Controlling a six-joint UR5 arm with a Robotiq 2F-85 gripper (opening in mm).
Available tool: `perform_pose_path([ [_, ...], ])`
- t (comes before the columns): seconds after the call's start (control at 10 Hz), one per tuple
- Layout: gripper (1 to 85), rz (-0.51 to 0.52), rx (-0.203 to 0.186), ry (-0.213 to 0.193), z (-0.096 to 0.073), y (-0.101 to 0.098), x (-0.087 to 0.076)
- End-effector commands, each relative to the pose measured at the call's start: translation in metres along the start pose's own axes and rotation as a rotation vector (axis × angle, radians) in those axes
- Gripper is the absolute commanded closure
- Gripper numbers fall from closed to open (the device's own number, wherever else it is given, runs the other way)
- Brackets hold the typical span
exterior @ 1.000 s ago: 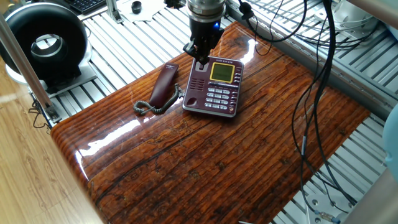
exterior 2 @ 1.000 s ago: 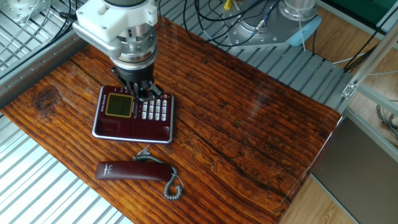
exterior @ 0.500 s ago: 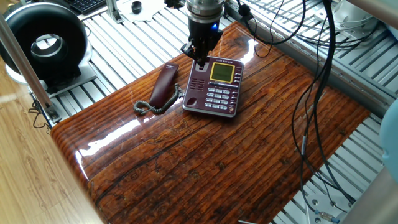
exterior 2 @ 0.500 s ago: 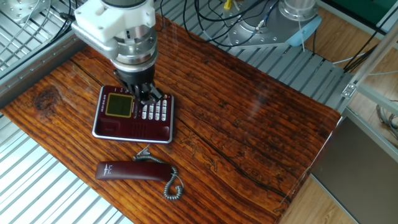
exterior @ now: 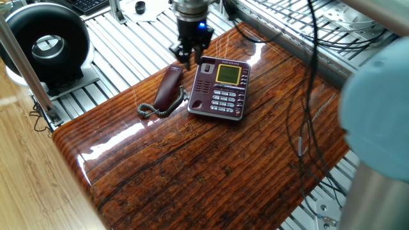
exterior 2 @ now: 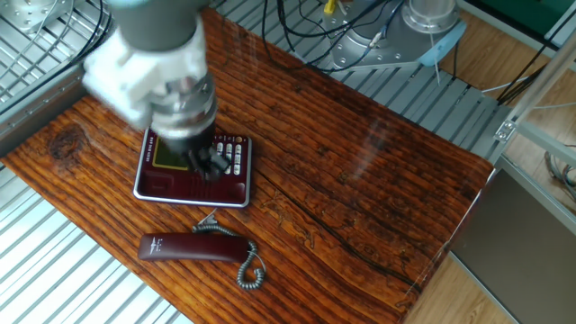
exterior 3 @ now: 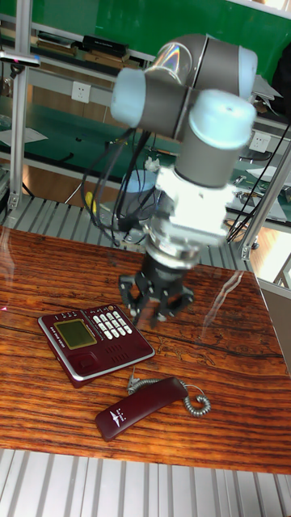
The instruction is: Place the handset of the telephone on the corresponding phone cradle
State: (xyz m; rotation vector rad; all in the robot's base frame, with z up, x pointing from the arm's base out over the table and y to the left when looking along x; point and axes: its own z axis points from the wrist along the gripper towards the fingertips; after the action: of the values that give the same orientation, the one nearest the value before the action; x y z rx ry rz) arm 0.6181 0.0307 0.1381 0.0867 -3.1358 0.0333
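Observation:
The dark maroon handset (exterior: pixel 169 86) (exterior 2: pixel 192 247) (exterior 3: pixel 136 409) lies flat on the wooden table beside the telephone (exterior: pixel 222 90) (exterior 2: pixel 184 168) (exterior 3: pixel 90 338), joined to it by a grey coiled cord (exterior: pixel 153 110). The phone cradle (exterior: pixel 200 87) (exterior 3: pixel 121 352), the long channel on the side facing the handset, has nothing in it. My gripper (exterior: pixel 182 55) (exterior 2: pixel 209 163) (exterior 3: pixel 158 312) hangs open and empty in the air, over the far end of the handset by the phone's top corner. It is motion-blurred in the other fixed view.
A black round device (exterior: pixel 45 43) stands on the slatted metal frame at the far left. Cables (exterior: pixel 307 96) hang over the table's right side. The arm's blurred elbow (exterior: pixel 377 102) fills the right edge of one fixed view.
The gripper has swung off the phone's cradle end toward the handset, and the arm's elbow has swept into the right of one fixed view. Handset and telephone have not moved.

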Motion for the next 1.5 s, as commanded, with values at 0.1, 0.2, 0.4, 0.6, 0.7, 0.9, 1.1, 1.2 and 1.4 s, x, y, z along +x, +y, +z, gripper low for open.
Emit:
perform_pose_path([
  [0.1, 46.3, -0.433, -0.067, 0.088, -0.010, 0.031, -0.038],
  [0.2, 46.3, -0.546, -0.078, 0.113, -0.012, 0.033, -0.038],
  [0.4, 43.0, -0.817, -0.209, 0.048, -0.003, 0.062, -0.054],
  [0.6, 42.7, -0.970, -0.123, 0.046, 0.013, 0.043, -0.067],
  [0.7, 42.7, -1.028, -0.089, -0.002, 0.026, 0.048, -0.087],
  [0.9, 59.7, -1.133, 0.058, -0.036, 0.030, 0.037, -0.115],
  [1.1, 49.3, -1.206, 0.002, 0.022, 0.032, 0.052, -0.096],
  [1.2, 43.3, -1.284, -0.026, 0.032, 0.032, 0.056, -0.090],
  [1.4, 35.3, -1.403, -0.069, -0.003, 0.032, 0.069, -0.090],
])
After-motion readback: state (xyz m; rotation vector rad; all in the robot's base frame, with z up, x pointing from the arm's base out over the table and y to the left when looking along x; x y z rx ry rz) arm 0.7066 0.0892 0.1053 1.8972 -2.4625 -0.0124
